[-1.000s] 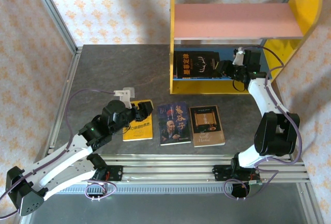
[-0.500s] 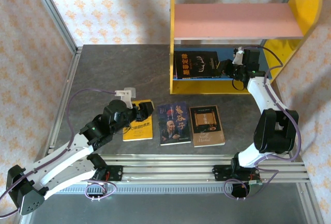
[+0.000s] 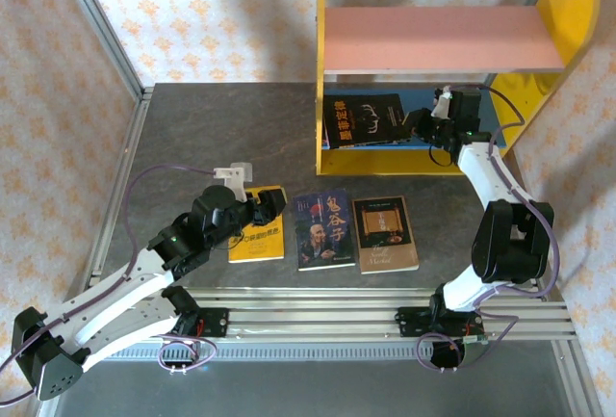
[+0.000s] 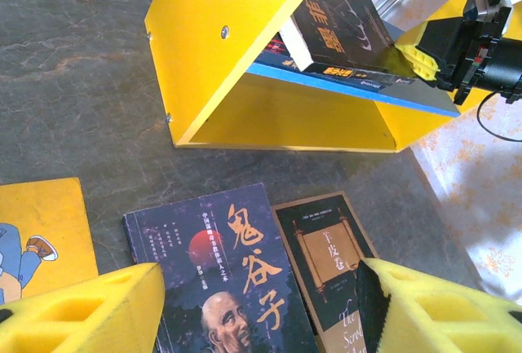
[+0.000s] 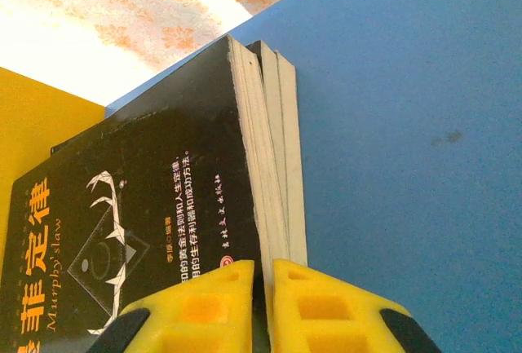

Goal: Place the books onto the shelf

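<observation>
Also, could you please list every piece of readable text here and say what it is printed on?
"菲定律" and "Murphy's law": cover of the black book.
"鬼谷子": cover of the dark blue book.
"羊皮卷": cover of the brown book; the English beneath is cut off.
Title on the yellow book: too small to read.

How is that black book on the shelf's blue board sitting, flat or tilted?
Tilted: the black book rests at a slant on the books beneath it, not flat on the blue board.

Bright, even light keeps all views sharp, the pink board (image 3: 438, 39) shades the level beneath it, and wallpaper (image 5: 122, 11) washes out at the right wrist view's upper left
</observation>
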You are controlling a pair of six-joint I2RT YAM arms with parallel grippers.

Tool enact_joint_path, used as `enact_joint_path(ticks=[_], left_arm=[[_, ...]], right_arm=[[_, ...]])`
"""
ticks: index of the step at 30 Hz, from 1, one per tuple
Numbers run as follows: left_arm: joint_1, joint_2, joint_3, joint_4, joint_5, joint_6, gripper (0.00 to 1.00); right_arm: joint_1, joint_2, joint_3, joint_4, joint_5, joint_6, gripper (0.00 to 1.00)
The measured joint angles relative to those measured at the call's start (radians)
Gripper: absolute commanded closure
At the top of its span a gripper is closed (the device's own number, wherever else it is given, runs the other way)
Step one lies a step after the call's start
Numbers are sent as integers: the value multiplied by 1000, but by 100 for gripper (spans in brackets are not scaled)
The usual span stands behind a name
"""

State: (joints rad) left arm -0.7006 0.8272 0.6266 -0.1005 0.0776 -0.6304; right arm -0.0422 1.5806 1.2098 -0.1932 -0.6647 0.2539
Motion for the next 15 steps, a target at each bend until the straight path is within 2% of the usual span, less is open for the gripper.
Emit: enact_joint_path(ticks=[15], left_arm=[[0,0,0,0,0,0,36]], right_arm=[[10,-23,-23,-8,14,4,82]])
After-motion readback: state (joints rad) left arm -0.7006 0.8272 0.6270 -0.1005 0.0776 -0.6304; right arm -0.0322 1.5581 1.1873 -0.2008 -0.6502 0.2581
